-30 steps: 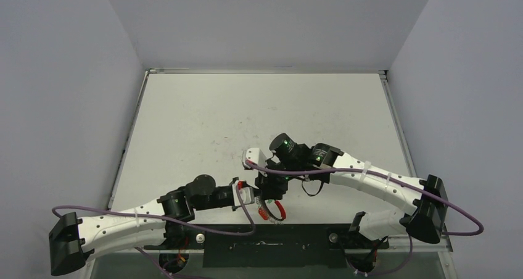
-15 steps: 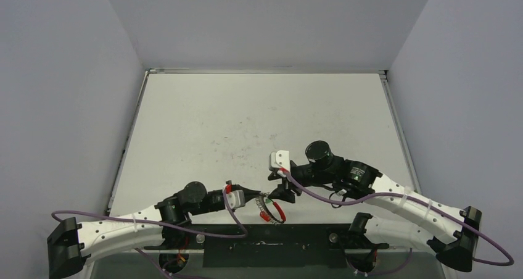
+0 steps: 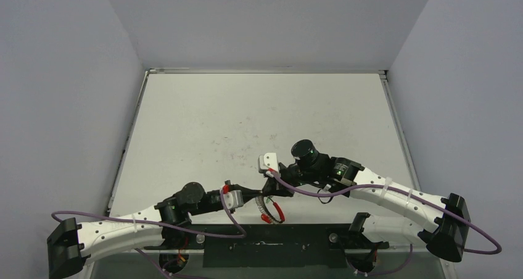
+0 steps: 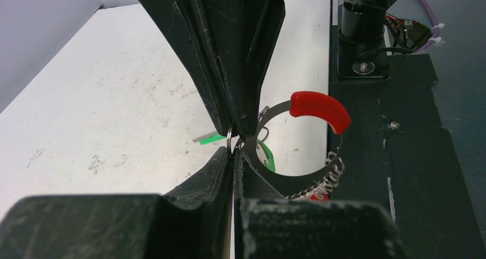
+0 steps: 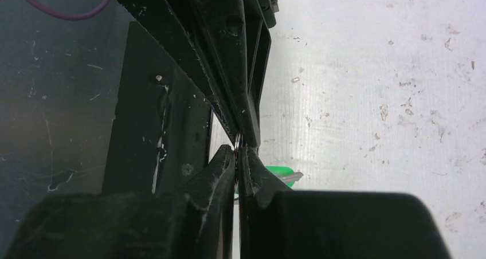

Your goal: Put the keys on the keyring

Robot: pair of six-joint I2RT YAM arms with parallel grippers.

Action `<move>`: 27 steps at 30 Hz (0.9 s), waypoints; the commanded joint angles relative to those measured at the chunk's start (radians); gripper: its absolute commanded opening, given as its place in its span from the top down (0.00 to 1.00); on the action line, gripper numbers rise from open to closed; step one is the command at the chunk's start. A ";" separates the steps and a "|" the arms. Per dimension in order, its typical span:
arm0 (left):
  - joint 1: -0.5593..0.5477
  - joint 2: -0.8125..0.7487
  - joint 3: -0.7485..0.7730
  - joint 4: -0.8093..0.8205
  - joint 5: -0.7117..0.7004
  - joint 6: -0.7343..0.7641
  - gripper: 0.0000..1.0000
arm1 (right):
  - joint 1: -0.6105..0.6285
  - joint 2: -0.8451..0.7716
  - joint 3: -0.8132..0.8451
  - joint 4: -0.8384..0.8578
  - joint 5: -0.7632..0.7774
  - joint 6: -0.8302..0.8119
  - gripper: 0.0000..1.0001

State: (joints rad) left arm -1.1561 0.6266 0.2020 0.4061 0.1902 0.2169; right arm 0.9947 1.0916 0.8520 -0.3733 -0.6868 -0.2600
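Grips large round silvery metal keyring [image 4: 321,183], glossy red sleeve [image 4: 318,106] on upper right arc, with left fingers [image 4: 209,176] clenched at lower centre of left wrist view. Meets right fingers [image 5: 218,170] tip to tip, likewise clenched; these pinch a thin wire loop. Shows thin wire loop [image 4: 229,140] at the junction. Hides most of small bright-green-headed metal keys [image 4: 266,157] behind fingertips, leaving green slivers above white table [image 4: 114,98]. Places keyring at lower centre of top view, near table edge.
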 commanded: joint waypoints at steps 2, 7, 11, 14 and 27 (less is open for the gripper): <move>-0.001 -0.014 0.011 0.085 0.014 -0.014 1.00 | -0.007 0.005 0.038 0.024 0.000 -0.006 1.00; -0.001 -0.028 0.031 0.027 -0.011 -0.010 0.81 | -0.002 0.018 0.082 -0.056 0.063 0.008 1.00; -0.001 -0.049 0.055 -0.027 -0.033 0.001 0.71 | 0.028 0.067 0.157 -0.171 0.138 0.016 1.00; -0.001 -0.048 0.077 -0.065 -0.037 0.010 0.71 | 0.055 0.111 0.213 -0.246 0.186 0.020 1.00; -0.001 0.081 0.184 -0.192 0.006 0.038 0.81 | 0.113 0.170 0.273 -0.267 0.224 0.047 1.00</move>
State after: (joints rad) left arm -1.1572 0.6819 0.3229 0.2413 0.1898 0.2298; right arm 1.0893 1.2625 1.0683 -0.6636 -0.4641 -0.2371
